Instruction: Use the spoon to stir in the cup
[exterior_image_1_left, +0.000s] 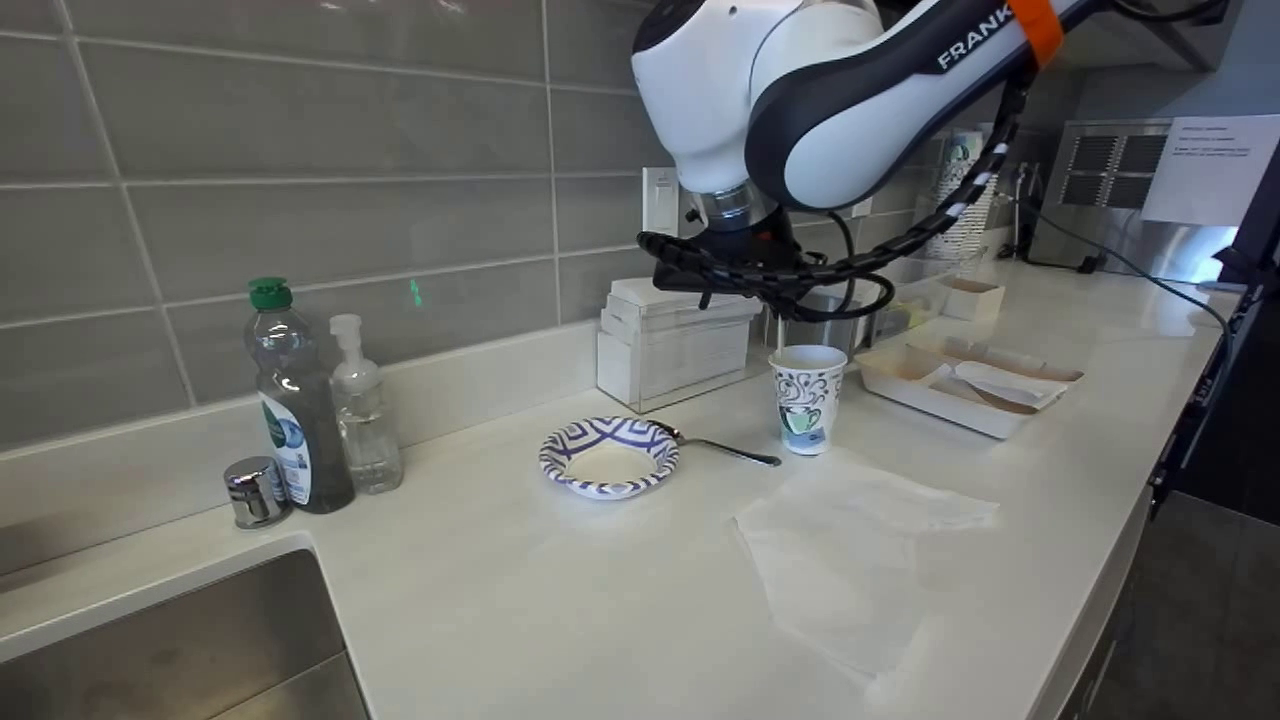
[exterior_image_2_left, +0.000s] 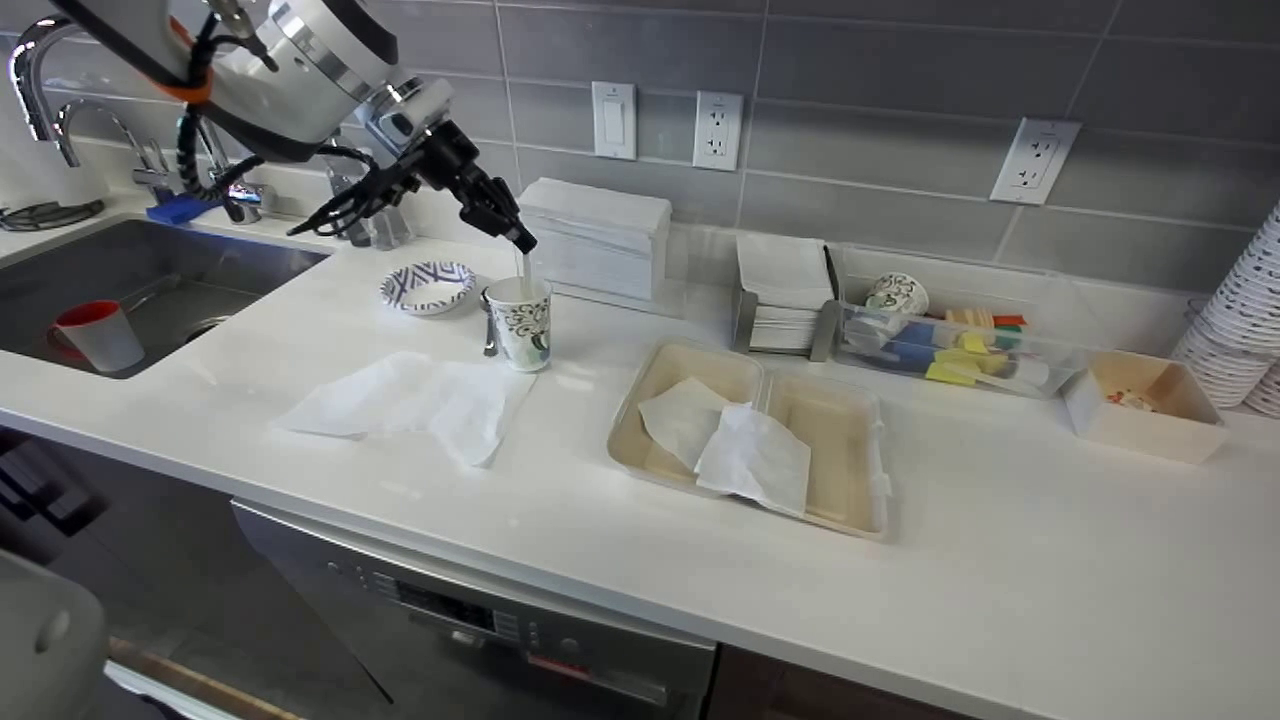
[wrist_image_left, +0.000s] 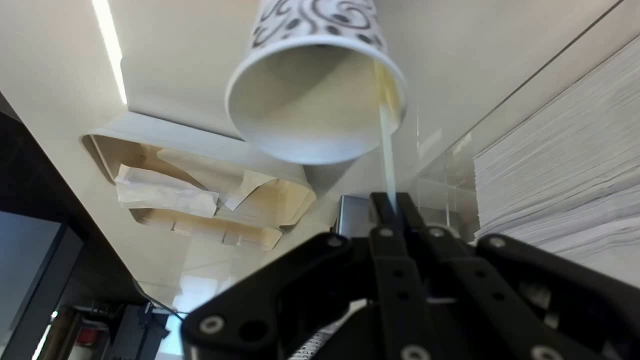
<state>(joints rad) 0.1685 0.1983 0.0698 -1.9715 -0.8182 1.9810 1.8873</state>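
Two bottles (exterior_image_1_left: 298, 400), upright on the counter (exterior_image_1_left: 520, 610), left of frame in an exterior view: green-capped, then pump-topped. One low blue-and-white bowl (exterior_image_1_left: 610, 489), centre. One slender dark spoon (exterior_image_1_left: 735, 451), lying on the counter; left end partly hidden behind the bowl, right end near the foot of the cup (exterior_image_1_left: 808, 400). Said cup: white, printed, upright, right of centre. One pale stick (wrist_image_left: 388, 150), lower end inside the cup, upper end gripped by the claw (wrist_image_left: 392, 201), lower right of centre in the wrist view, fingers closed on it. One thin white sheet (exterior_image_1_left: 850, 560), lower right. One shallow tray (exterior_image_1_left: 930, 402), farther right, papers (exterior_image_1_left: 1010, 384) inside.
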